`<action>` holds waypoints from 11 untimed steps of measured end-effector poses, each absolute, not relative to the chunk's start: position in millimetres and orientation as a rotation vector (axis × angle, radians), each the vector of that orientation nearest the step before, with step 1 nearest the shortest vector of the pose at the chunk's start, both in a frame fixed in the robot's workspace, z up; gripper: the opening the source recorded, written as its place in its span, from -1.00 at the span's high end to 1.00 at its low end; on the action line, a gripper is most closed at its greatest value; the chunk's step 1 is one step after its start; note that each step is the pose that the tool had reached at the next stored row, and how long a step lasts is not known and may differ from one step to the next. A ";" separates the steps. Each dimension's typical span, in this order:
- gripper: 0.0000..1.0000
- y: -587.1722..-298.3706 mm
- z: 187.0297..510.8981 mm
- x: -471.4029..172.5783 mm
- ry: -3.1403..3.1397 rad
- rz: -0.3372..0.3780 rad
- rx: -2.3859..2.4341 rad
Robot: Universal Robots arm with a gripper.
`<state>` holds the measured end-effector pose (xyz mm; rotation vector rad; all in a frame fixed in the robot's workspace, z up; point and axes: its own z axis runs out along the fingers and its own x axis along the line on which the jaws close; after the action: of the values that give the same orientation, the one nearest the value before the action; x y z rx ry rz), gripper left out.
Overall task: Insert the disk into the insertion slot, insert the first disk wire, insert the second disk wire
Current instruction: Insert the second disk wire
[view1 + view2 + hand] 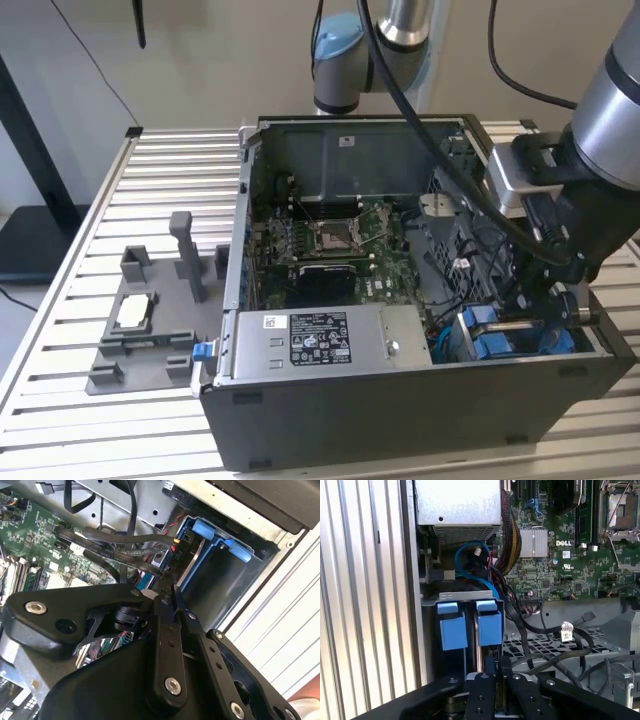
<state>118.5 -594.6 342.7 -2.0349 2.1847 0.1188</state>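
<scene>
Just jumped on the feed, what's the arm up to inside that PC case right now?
The arm has its hand down in the open computer case, at the corner with the blue drive brackets. In the second wrist view the fingertips are pinched nearly together at a dark cable, right beside the blue-framed drive bay. The power supply box and motherboard lie alongside. Whether the cable's plug is seated, I can't tell.
</scene>
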 end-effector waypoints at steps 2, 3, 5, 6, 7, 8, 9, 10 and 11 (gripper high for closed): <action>0.69 -593.8 342.5 118.4 2.188 0.119 -2.030; 0.69 -593.5 342.5 118.5 2.190 0.119 -2.028; 0.69 -592.7 342.3 118.4 2.194 0.119 -2.024; 0.69 -592.2 342.3 118.5 2.195 0.118 -2.022; 0.69 -591.6 342.2 118.4 2.197 0.118 -2.020; 0.69 -591.1 342.1 118.4 2.199 0.118 -2.018; 0.69 -590.7 341.9 118.4 2.200 0.118 -2.016; 0.69 -590.4 341.6 118.5 2.202 0.118 -2.015; 0.69 -590.2 341.1 118.5 2.203 0.118 -2.013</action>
<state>118.5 -590.2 341.1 -2.0132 2.2030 0.1176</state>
